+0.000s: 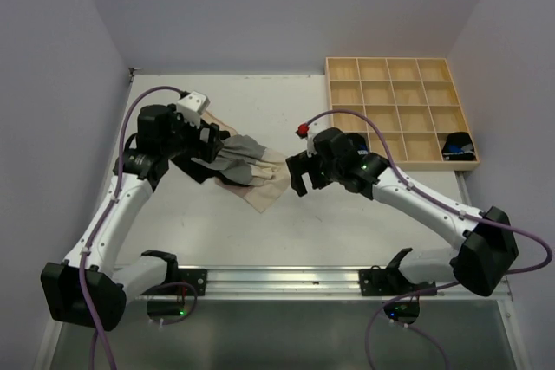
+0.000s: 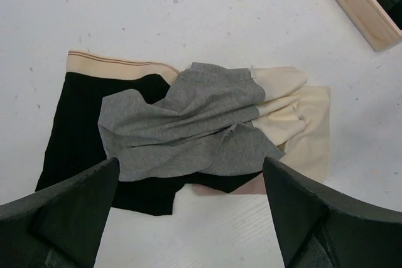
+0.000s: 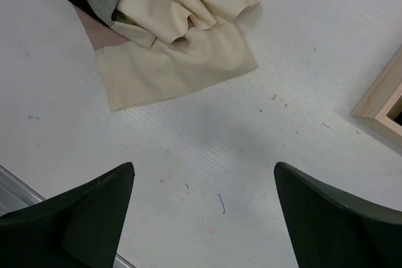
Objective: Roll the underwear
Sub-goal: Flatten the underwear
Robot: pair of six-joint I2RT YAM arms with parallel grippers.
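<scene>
The pieces outside the wooden box lie in one loose, unrolled heap on the white table (image 2: 207, 10). The black underwear (image 2: 72, 136), with a beige waistband, is spread flat underneath. The grey underwear (image 2: 182, 123) lies crumpled across it. The pale beige underwear (image 2: 301, 117) is wrinkled, touching the grey one and partly under it; perhaps it is more than one piece. A pinkish edge (image 2: 235, 187) shows beneath.

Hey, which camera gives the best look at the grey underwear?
The left wrist view: the grey underwear fills the middle, crumpled over the black pair and touching the beige ones. The top external view shows it small, beside the left tool. The right wrist view catches only a corner at its top edge.
</scene>
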